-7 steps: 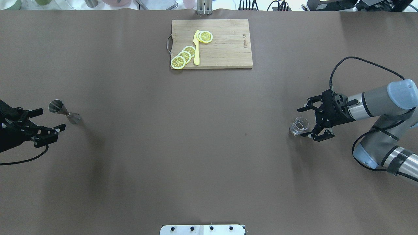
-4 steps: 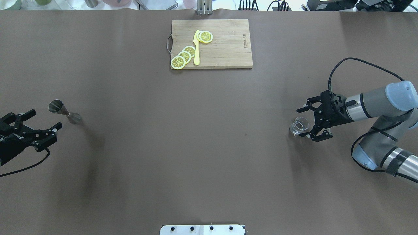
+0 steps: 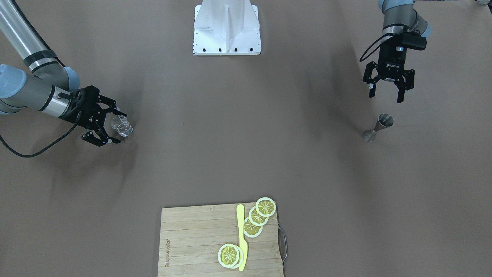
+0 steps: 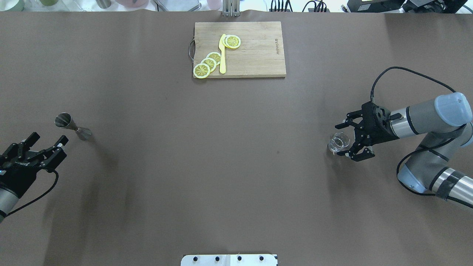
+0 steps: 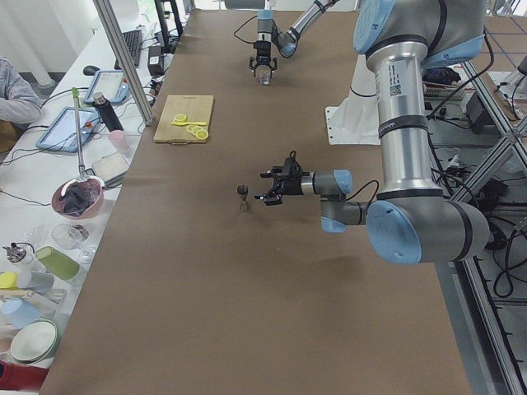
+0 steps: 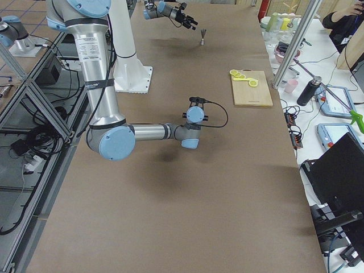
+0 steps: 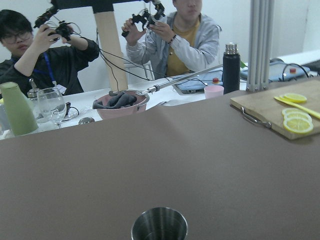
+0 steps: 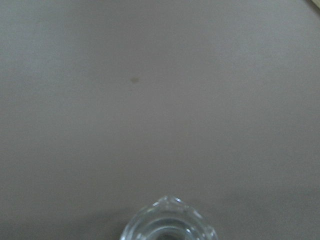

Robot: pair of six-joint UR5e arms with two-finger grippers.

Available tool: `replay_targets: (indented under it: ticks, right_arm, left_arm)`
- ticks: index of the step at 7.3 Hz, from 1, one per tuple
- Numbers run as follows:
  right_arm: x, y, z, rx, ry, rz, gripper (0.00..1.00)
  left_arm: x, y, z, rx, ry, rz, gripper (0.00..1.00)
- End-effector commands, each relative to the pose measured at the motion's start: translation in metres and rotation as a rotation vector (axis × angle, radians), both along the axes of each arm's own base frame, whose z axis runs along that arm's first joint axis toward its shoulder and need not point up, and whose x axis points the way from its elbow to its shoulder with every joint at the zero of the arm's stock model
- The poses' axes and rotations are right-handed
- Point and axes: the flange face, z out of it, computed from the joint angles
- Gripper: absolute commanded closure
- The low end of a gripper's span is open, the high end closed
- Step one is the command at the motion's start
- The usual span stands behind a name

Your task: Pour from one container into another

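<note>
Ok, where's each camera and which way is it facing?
Front: across the table, facing the base; both arms.
Overhead: behind the robot, looking down; both arms.
Left side: table end; left arm near.
Right side: opposite end; right arm near.
Left wrist: faces metal cup, people; no fingers.
Right wrist: faces glass; no fingers.
Front, overhead share the board.

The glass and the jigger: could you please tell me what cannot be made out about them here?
Glass: liquid level unclear; tiny overhead, cut by the right wrist view's bottom edge.
Jigger: contents unseen; its bowl is dark and cropped in the left wrist view.
Right gripper: contact with the glass too small to judge.
</note>
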Motion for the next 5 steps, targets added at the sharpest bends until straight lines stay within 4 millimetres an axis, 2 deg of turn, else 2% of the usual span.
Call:
replay_targets:
  ticks: [1, 3, 4, 5]
  right_arm:
    - [-0.006, 0.004, -0.001, -0.024, -0.002, -0.006, 0.06]
    - [-0.009, 0.006, -0.003, -0.029, -0.004, -0.011, 0.06]
    - [-0.010, 0.005, -0.004, -0.028, -0.005, -0.011, 0.06]
    - [-0.010, 0.005, -0.003, -0.029, -0.004, -0.010, 0.06]
  left_arm:
    - [0.009, 0.000, 0.013, -0.018, 0.040, -0.044, 0.02]
    - [0.045, -0.007, 0.017, -0.018, 0.033, -0.054, 0.02]
    - [0.062, -0.011, 0.025, -0.011, -0.030, -0.106, 0.02]
    - [0.073, -0.010, 0.023, -0.007, -0.037, -0.118, 0.02]
